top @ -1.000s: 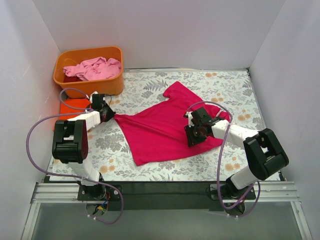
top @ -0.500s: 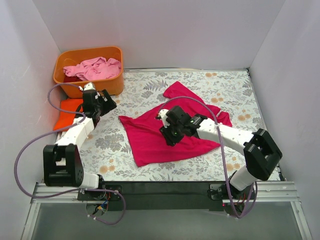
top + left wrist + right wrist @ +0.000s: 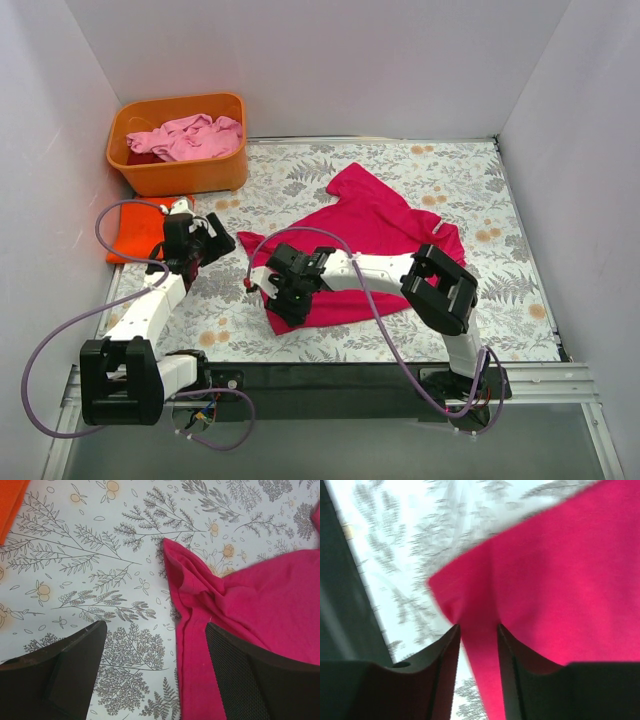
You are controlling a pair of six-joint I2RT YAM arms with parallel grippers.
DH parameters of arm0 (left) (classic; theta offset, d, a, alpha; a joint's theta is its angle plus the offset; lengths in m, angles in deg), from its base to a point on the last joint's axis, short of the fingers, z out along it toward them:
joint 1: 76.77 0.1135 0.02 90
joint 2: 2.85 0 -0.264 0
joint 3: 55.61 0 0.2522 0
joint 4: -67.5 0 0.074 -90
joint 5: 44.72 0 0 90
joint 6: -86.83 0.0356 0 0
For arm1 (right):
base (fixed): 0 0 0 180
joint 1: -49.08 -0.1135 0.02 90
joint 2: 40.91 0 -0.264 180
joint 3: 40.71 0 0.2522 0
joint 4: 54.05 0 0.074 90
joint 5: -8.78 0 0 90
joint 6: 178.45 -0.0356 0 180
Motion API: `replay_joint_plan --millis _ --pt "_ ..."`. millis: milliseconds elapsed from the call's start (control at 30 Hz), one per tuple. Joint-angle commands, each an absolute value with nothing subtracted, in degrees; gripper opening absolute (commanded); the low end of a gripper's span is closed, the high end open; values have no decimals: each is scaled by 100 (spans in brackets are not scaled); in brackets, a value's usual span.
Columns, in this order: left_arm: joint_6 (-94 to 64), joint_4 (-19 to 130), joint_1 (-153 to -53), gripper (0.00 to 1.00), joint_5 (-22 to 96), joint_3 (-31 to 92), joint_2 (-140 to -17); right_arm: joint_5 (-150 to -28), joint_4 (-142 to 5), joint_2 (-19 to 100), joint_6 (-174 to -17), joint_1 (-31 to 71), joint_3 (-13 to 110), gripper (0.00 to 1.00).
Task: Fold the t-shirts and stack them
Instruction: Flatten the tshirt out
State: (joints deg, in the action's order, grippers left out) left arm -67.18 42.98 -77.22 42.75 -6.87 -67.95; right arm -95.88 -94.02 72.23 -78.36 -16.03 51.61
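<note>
The magenta-red t-shirt lies rumpled on the floral table, partly folded over toward the front left. My right gripper is part open just over its cloth near the front-left edge; in the right wrist view the red fabric runs between the fingers of that gripper. My left gripper stands open to the left of the shirt, holding nothing. In the left wrist view the shirt's hem lies just inside the right finger of the left gripper. An orange t-shirt lies flat at the left wall.
The orange plastic tub stands at the back left, with a pale pink t-shirt and a dark red one in it. White walls close in three sides. A black rail runs along the near edge.
The left gripper opened, let go of the shirt's corner and rose. The right gripper moved across to the front left.
</note>
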Motion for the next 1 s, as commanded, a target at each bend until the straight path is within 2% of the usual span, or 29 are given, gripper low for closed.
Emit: replay_joint_plan --millis 0,167,433,667,967 --pt "-6601 4346 -7694 74 4229 -652 -6815 -10476 -10558 7484 -7255 -1781 5610 35" --pt "-6531 4320 -7686 74 4133 -652 -6938 -11565 -10964 7388 -7000 -1921 5391 34" --pt "-6469 4293 -7686 74 4010 -643 -7149 -12148 -12071 7457 -6200 -1983 5733 34" --pt "-6311 4223 -7817 73 4132 -556 -7448 -11061 -11765 6949 -6619 -1685 6041 32" --pt "-6328 4223 -7817 66 4623 -371 -7633 -9584 -9797 7070 -7516 -1403 6313 29"
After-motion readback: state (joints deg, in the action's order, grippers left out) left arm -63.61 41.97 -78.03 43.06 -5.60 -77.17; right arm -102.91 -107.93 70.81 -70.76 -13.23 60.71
